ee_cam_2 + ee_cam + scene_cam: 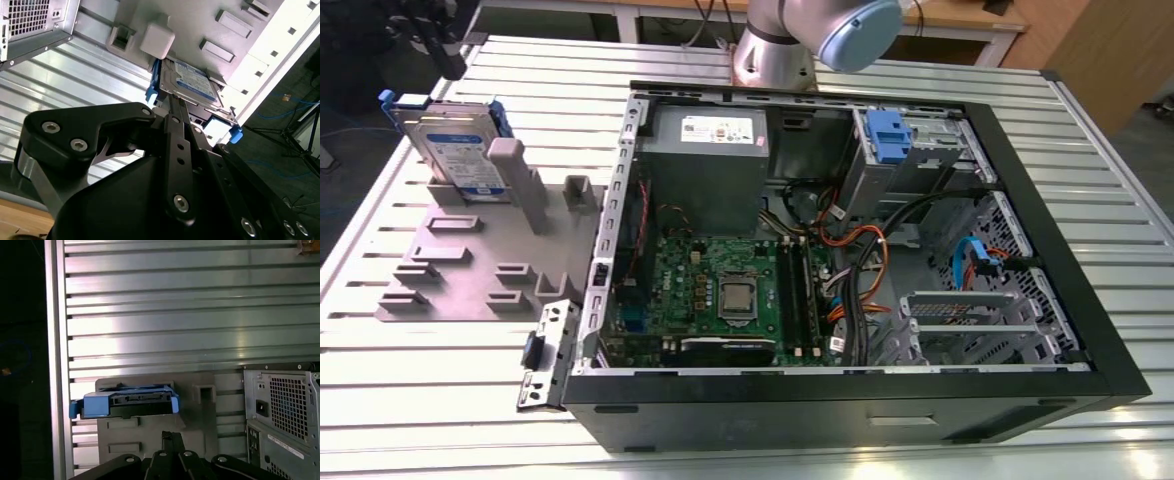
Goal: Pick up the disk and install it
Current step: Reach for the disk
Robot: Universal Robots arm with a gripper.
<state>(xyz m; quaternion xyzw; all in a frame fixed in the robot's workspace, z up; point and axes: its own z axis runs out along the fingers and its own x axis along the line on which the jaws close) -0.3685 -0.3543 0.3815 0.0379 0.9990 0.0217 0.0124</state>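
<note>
Disk (460, 150) stands on edge in a slot of a grey holder plate (467, 270), on the exterior view's left of the open computer case (854, 392) and well apart from it. A blue carrier frames the disk, with tabs at both ends. Its label is white and blue, and the print cannot be read. In both wrist views the gripper (170, 436) hangs near the disk without touching it, its jaws drawn together on nothing. Inside the case, a grey power supply (707, 160) bears a white sticker with unreadable print, and the arm (814, 40) rises just beyond the case's far wall.
</note>
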